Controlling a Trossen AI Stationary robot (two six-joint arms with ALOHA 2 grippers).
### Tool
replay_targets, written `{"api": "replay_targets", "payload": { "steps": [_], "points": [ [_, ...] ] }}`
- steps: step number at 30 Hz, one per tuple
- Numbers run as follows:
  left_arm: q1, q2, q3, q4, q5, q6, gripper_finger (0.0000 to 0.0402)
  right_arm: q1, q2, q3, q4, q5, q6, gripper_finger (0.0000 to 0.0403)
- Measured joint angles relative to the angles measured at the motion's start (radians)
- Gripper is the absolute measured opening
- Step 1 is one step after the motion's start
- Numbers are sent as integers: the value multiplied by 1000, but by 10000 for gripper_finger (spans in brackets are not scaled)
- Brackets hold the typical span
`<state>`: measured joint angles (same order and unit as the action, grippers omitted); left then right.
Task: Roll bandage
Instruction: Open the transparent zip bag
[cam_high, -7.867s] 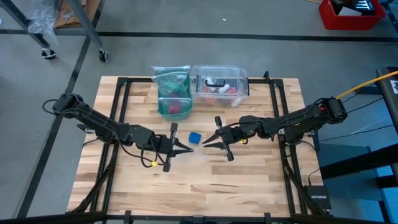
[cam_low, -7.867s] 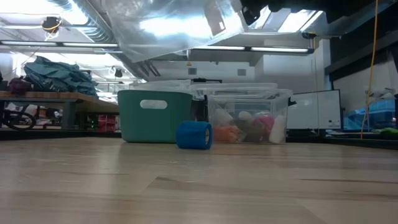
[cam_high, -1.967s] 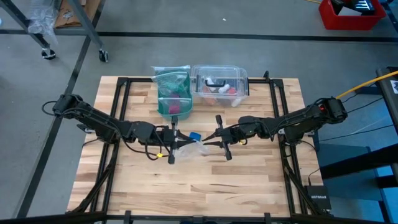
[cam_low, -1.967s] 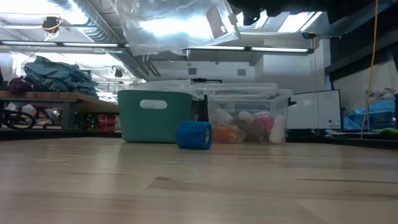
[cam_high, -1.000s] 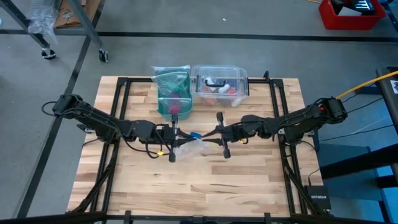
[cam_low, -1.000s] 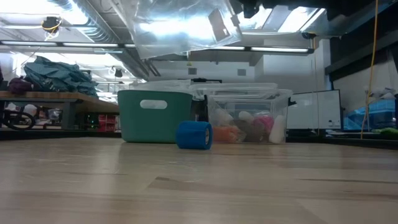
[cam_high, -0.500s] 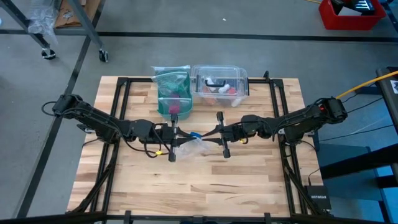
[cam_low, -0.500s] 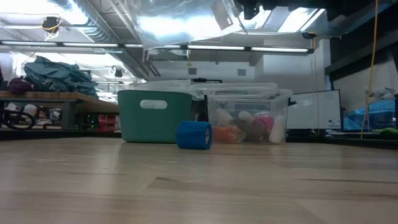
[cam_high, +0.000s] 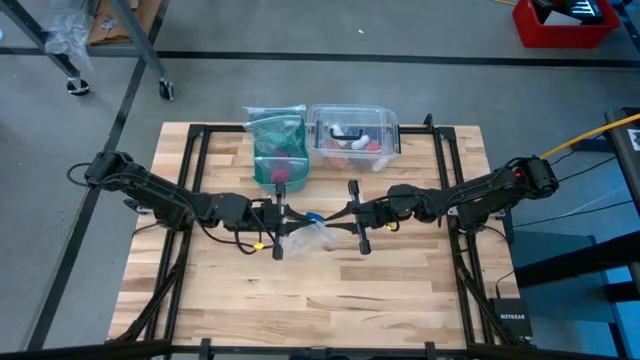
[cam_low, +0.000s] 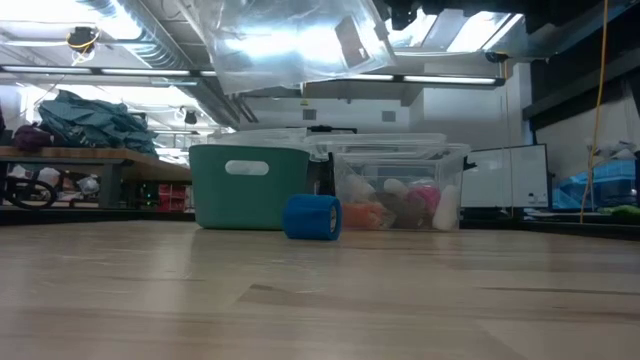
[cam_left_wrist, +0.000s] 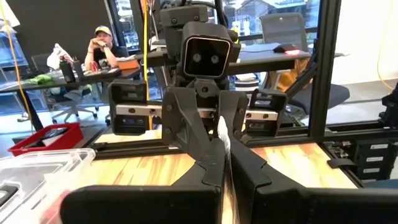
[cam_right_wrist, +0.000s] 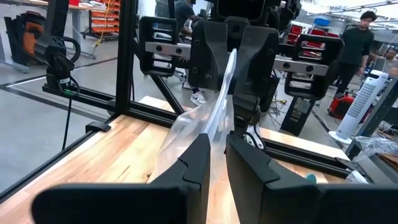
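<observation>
The bandage (cam_low: 312, 217) is a small bright blue roll lying on the wooden table (cam_high: 400, 290), in front of the bins; in the high view the bandage (cam_high: 314, 216) peeks out between my two grippers. My left gripper (cam_high: 287, 217) and my right gripper (cam_high: 340, 217) face each other above mid-table. The left one is shut on a clear plastic zip bag (cam_high: 305, 238), which shows in the low view as the bag (cam_low: 290, 45) high over the table. My left gripper pinches the bag's upper edge (cam_left_wrist: 222, 132) between its two fingers, coming level from the table's left. The bag hangs below, clear of the table. My right gripper is part open at the same upper edge (cam_right_wrist: 216, 134), level from the table's right, tip to tip with the left gripper. The clear film (cam_right_wrist: 186, 140) sags slack beneath.
A teal bin (cam_high: 278, 150) and a clear lidded box (cam_high: 353, 135) with small items stand at the table's far edge, behind the bandage. Black frame rails (cam_high: 190, 190) run along the table's sides. People sit and stand in the room beyond.
Both arms have kept still. The hanging part of the bag has swayed and shifted its folds a little.
</observation>
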<state>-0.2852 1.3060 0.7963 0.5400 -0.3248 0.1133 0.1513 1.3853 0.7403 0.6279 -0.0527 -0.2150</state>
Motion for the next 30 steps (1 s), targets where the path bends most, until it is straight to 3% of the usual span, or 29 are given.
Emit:
{"api": "replay_targets", "payload": {
  "steps": [30],
  "points": [
    [26,0,0,102,2,108,0,0,13,0,-33,-53,12,56]
  ]
}}
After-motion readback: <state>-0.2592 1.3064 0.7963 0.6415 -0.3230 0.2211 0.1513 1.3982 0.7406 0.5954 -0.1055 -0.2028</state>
